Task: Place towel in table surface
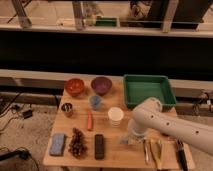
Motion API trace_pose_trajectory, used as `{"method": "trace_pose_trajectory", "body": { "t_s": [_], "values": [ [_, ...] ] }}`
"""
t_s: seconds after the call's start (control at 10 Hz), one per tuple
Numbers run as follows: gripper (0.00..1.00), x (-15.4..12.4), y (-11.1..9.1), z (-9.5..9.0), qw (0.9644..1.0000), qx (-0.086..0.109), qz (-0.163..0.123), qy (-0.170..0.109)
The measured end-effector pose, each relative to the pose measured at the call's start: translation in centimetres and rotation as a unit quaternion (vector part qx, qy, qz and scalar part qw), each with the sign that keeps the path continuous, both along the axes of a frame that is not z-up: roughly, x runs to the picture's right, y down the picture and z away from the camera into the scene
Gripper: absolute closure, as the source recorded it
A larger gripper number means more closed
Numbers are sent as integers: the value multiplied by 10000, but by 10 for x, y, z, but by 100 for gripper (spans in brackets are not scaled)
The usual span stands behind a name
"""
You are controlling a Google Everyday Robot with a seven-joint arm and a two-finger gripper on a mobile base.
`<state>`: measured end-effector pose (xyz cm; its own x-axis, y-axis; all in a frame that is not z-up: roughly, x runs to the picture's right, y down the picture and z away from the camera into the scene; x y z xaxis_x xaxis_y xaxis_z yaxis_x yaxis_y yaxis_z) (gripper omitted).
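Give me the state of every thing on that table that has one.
gripper: closed on the towel, above the front right of the table surface, largely hidden by the arm.
towel: appears to be held in the gripper above the table surface, mostly covered by the arm.
green tray: upright, looks empty.
orange bowl: upright.
purple bowl: upright.
white cup: upright.
metal cup: upright.
blue cup: upright.

Back of the table surface (115,152): left bowl (74,86), right bowl (101,84), then the tray (149,79) furthest right. Front row: pad (58,144) at the left, bar (99,146) further right, and the gripper (128,140) low between bar and utensils (152,150), just in front of the paper cup (115,116).
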<state>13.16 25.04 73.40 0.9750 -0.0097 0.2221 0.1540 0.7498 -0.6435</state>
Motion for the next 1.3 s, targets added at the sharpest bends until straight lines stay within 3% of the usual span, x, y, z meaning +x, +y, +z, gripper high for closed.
{"method": "trace_pose_trajectory", "body": {
  "t_s": [0.3,0.6,1.3],
  "values": [
    [100,-7,-29,-26,9997,157,133,-157],
    [100,-10,-38,-40,9993,243,170,-229],
    [100,-17,-4,-31,9996,43,-37,-263]
  ]
}}
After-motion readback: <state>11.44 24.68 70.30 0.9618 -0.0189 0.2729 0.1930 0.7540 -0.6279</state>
